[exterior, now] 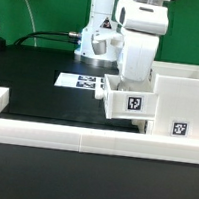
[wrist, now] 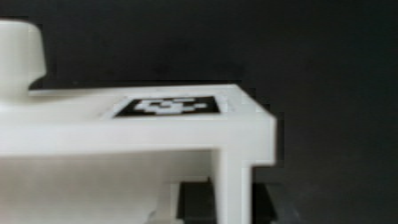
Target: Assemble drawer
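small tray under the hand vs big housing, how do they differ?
Size: the small tray is far smaller than the housing.
Pose: in the exterior view the tray sits under the hand against the housing's left side, seemingly lifted off the table; the housing rests by the border rail.
Tag: the tray's appears about the same size as the housing's.
Shared: both white plastic, each with a black-and-white square tag.

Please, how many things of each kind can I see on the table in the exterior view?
Drawer housing: 1
Drawer tray: 1
Border rail: 1
Marker board: 1
Total: 4
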